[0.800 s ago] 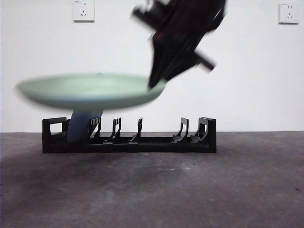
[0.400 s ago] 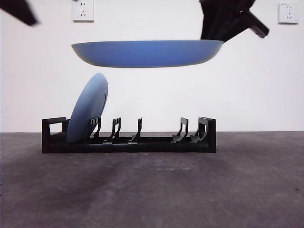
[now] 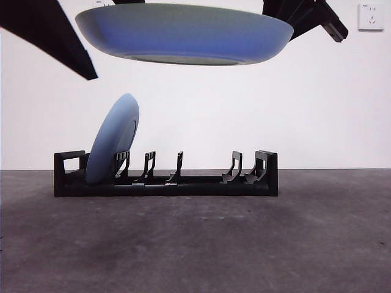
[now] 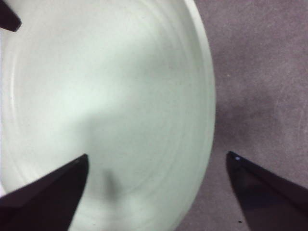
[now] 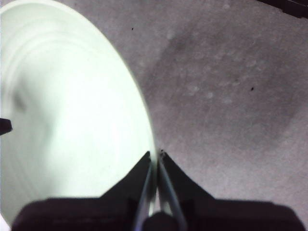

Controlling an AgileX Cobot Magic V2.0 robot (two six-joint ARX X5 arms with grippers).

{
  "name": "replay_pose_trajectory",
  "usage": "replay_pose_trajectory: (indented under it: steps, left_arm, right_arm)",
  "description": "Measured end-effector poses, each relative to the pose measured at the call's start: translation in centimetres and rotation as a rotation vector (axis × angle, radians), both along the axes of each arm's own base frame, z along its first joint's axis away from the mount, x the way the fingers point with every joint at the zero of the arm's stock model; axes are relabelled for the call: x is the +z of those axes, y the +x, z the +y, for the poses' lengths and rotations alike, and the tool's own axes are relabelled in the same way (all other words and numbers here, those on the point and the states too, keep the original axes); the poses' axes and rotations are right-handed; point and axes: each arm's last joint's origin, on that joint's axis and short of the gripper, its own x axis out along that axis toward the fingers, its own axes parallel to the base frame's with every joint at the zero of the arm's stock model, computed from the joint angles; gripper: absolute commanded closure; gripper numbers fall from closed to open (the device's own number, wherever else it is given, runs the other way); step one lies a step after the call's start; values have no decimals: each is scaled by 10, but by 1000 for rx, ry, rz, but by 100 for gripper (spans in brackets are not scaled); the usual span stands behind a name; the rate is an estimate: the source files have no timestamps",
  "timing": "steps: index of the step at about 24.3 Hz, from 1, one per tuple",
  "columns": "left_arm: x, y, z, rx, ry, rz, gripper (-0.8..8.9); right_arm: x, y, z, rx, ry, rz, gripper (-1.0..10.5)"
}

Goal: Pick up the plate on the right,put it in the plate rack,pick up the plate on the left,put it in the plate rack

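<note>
A plate point(image 3: 183, 33), pale green inside and blue underneath, hangs level high above the plate rack point(image 3: 201, 183). My right gripper point(image 5: 156, 156) is shut on its rim and shows at the front view's top right point(image 3: 293, 18). My left gripper point(image 4: 158, 155) is open above the same plate point(image 4: 106, 96), one jaw over the inside and the other beyond the rim. It enters the front view at the top left point(image 3: 55, 36). A second blue plate point(image 3: 113, 143) stands on edge in the rack's leftmost slot, leaning right.
The black rack lies across the grey table point(image 3: 244, 244) near the white wall. Its middle and right dividers point(image 3: 235, 168) hold nothing. Two wall sockets point(image 3: 371, 16) sit high on the wall.
The held plate has risen and now looms larger at the top of the front view. The left gripper has come further in from the top left.
</note>
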Motion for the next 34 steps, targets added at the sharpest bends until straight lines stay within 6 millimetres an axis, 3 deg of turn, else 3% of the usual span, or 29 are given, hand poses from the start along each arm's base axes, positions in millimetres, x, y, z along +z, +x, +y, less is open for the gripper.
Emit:
replay_pose_trajectory:
  steps: [4,9,24,29,34]
  left_arm:
    - [0,0,0,-1,-2,-3,721]
    - [0,0,0,-2,-1,-1,822]
    - [0,-3,-1,-33,6,7,822]
    - [-1,-5,-3,-26,-83,110,822]
    - [-1,-5,-5,-6,-151,173,822]
  right_arm:
    - [0,-1,-1,0,-6,13,959]
    - [-1,-1,-1,0,-8,16,959]
    - [0,1,-3,-31,-17,6,933]
    - [2,4,-1,-20,10,-38,613]
    - [24,-1,-5,-19,66,-141,587]
